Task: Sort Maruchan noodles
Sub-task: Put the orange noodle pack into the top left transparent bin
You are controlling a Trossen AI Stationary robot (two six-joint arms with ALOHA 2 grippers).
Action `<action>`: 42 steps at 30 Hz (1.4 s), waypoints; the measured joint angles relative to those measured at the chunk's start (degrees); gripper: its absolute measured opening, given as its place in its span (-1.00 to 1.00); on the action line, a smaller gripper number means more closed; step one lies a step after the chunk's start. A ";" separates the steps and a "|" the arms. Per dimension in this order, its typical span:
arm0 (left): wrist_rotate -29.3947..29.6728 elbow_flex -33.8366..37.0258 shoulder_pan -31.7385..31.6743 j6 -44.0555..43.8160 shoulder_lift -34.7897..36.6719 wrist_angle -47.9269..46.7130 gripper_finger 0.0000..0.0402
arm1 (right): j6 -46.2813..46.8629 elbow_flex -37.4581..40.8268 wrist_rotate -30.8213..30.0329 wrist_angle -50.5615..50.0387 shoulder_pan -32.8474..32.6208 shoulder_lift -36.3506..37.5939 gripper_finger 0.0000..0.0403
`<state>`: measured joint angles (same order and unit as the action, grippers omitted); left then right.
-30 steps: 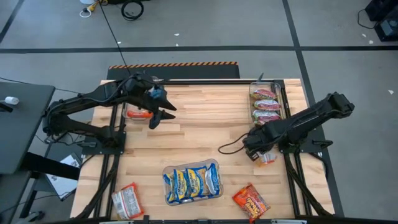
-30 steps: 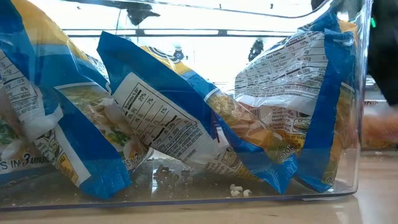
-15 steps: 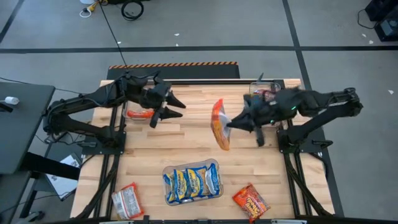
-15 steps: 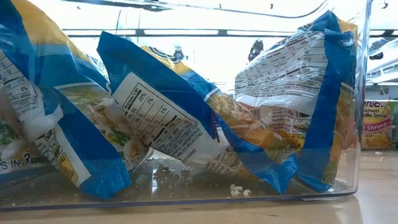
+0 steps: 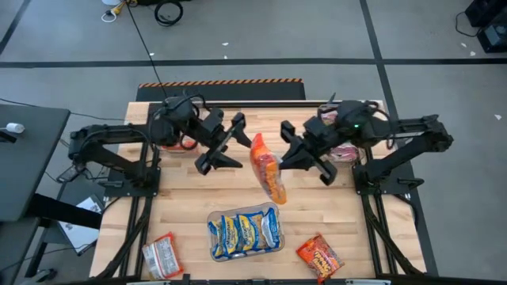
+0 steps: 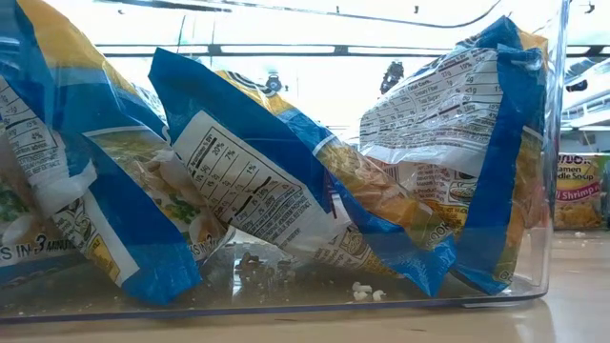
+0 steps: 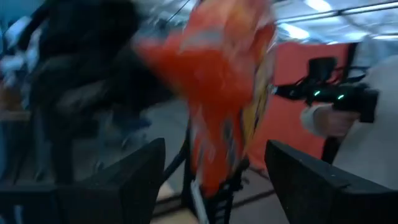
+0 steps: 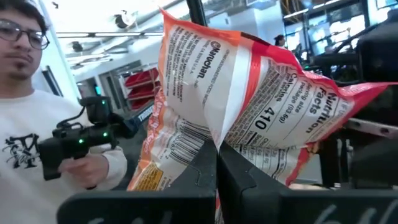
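My right gripper is shut on an orange-red Maruchan noodle packet, held in the air over the middle of the table. My left gripper stands open just to the packet's left. In its wrist view the blurred packet fills the space ahead, between the two spread fingers. Blue-and-yellow packets lean in a clear bin at the near middle. Pink packets lie in a far-right bin and orange ones in a far-left bin. My right gripper pinches a creased-in edge of the packet between its two shut fingers. The fingers come level from the table's right. The packet is lifted clear of the table, printed back toward the wrist camera, its long side slanting toward the near edge.
Two loose packets lie on the wood, one at the near left corner and an orange one at the near right. In the low view another packet stands beyond the bin wall. A person holding a device stands beyond the table.
My right gripper has risen from the table's right side with the orange packet, tipped up to level and carried it toward the middle. The packet is now lifted clear. My left gripper has moved toward the middle, tipped up to level and opened wider.
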<state>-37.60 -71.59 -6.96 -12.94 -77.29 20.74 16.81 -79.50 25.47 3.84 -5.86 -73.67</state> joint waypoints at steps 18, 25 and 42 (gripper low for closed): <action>-6.95 0.00 2.40 -7.61 -6.91 15.38 0.31 | 1.73 0.00 -0.27 0.27 3.01 -3.50 -0.98; -7.64 0.00 1.67 -8.96 -6.71 16.66 0.12 | 2.11 0.00 -2.13 -0.08 3.00 -3.47 -0.98; -12.39 0.02 -3.75 -11.80 -4.73 10.70 -0.40 | -2.05 -0.11 -16.18 0.93 5.20 4.29 -0.34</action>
<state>-49.99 -71.57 -10.71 -24.74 -82.02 31.44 14.75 -79.61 9.29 4.77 -0.66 -69.38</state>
